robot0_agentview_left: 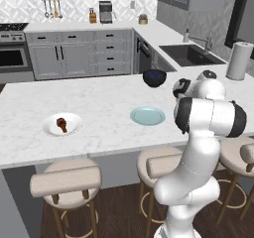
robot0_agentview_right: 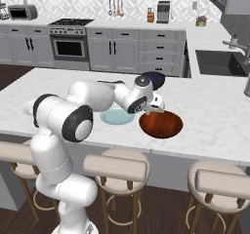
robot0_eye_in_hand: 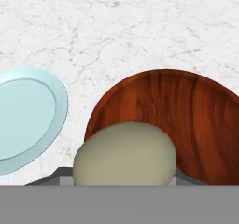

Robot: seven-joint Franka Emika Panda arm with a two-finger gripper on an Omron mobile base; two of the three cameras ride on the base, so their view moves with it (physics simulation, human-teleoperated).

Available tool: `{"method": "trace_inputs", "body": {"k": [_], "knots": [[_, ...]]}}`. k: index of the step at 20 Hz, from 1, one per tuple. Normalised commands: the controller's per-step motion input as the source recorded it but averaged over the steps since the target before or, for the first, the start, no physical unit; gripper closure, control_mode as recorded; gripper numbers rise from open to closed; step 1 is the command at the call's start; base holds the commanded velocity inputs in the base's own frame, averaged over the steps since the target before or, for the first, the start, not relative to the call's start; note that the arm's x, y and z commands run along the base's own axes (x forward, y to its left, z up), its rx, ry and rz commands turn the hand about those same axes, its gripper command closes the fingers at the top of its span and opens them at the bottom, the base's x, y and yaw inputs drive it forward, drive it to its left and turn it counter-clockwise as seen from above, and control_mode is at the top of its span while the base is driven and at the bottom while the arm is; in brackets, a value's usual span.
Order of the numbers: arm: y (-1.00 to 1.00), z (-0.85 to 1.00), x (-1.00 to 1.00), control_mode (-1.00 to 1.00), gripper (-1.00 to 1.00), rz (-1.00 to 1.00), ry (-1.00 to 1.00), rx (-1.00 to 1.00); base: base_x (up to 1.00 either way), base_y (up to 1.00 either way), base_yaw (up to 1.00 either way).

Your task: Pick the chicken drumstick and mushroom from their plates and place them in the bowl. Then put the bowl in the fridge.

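Hand view: the hand (robot0_eye_in_hand: 125, 183) grips the mushroom (robot0_eye_in_hand: 125, 155) above the bowl's (robot0_eye_in_hand: 196, 120) near rim.

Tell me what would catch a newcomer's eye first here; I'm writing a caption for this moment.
The beige mushroom fills the bottom of the hand view, held in the end effector at the near rim of the reddish-brown bowl. Beside that bowl lies the light blue plate, now bare. Further along the marble island, the chicken drumstick sits on the white plate.
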Motion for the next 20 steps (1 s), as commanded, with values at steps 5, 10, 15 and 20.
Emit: {"method": "trace_inputs", "body": {"k": [5, 10, 15, 20], "knots": [[-0.62, -0.30, 0.26, -1.00, 1.00, 0.00, 0.20, -0.03, 0.00, 0.00, 0.00], [-0.30, -0.33, 0.43, -1.00, 1.00, 0.00, 0.24, -0.02, 0.00, 0.00, 0.00], [-0.05, -0.27, 0.27, -1.00, -1.00, 0.00, 0.10, -0.02, 0.00, 0.00, 0.00], [0.00, 0.06, 0.00, -1.00, -1.00, 0.00, -0.01, 0.00, 0.00, 0.00, 0.00]]}}
